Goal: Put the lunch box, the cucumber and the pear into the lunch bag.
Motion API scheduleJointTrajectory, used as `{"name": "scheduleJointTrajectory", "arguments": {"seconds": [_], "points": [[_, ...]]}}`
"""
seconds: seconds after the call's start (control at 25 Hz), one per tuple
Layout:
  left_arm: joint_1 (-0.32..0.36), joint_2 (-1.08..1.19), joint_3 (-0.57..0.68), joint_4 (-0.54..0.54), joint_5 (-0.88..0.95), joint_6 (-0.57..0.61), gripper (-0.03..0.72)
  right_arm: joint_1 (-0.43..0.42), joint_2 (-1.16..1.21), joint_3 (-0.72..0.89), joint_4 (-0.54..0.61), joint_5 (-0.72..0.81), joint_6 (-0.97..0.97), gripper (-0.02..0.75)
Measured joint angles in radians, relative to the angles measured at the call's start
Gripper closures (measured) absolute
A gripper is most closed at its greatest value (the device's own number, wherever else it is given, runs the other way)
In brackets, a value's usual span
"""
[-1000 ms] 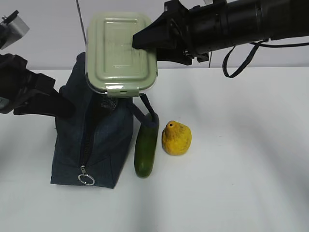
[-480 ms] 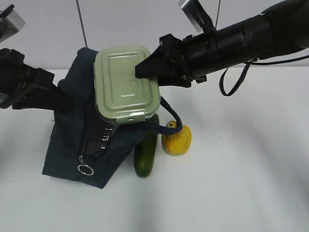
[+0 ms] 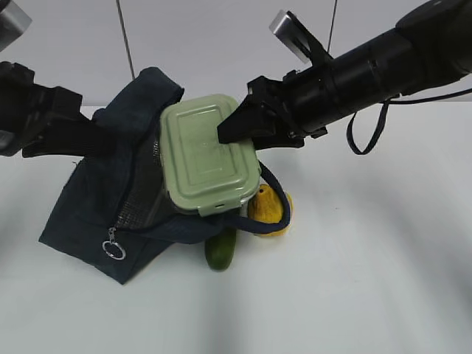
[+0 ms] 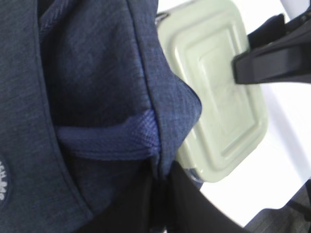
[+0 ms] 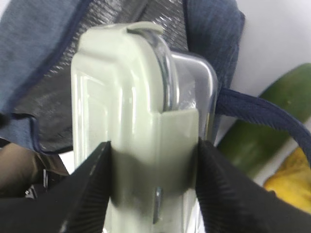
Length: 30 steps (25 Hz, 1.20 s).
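**Lunch box at the bag mouth; cucumber and pear not yet packed**

The right gripper (image 3: pixel 230 131) is clamped on the rectangular clear lunch box with its pale sage-green clip lid (image 3: pixel 209 153); the right wrist view shows one finger on each long side, with the box squeezed between them. The box is tilted, lid facing the exterior camera, and its lower left portion sits against the open mouth of the dark navy fabric lunch bag (image 3: pixel 110 199). The silvery mesh lining (image 5: pixel 58 97) shows behind the box in the right wrist view. Judged partly at the opening, not seated inside.

The left gripper (image 3: pixel 96 141) reaches in at the bag's far left side, where the fabric is bunched and raised. The left wrist view shows cloth, a navy strap, a dark finger edge at the bottom, and the box's lid with the right gripper's dark finger at the right. Whether the fingers are pinched on the fabric cannot be told.

The bag leans left on the white table (image 3: pixel 354 280), with the silver ring pull (image 3: pixel 113 250) at its near left corner. Its looped strap handle (image 3: pixel 269 214) drapes right, over the squat yellow-orange pear (image 3: pixel 276 210). The smooth dark green cucumber (image 3: pixel 220 251) lies just left of the pear, mostly hidden below the box and bag; whether it touches the bag cannot be told.

Progress: none of the three items is fully packed. First insertion is under way; cucumber and pear remain on the table. The strap over the pear may hinder its pickup.
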Motion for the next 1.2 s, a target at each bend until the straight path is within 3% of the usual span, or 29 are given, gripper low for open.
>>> {"name": "scheduleJointTrajectory", "arguments": {"seconds": [0.2,0.56,1.0,1.2], "points": [[0.0,0.0,0.0,-0.045,0.001,0.007,0.687,0.0,0.0,0.0,-0.077,0.0,0.039,0.345],[-0.033,0.0,0.0,-0.083,0.007,0.007,0.687,0.005,0.001,0.0,-0.022,-0.029,0.047,0.345],[-0.055,0.008,0.0,-0.106,0.004,0.015,0.687,0.135,0.042,-0.03,-0.008,-0.085,0.037,0.345],[-0.055,0.01,0.0,-0.152,0.005,0.06,0.687,0.149,0.057,-0.044,0.01,-0.13,0.033,0.345]]}}
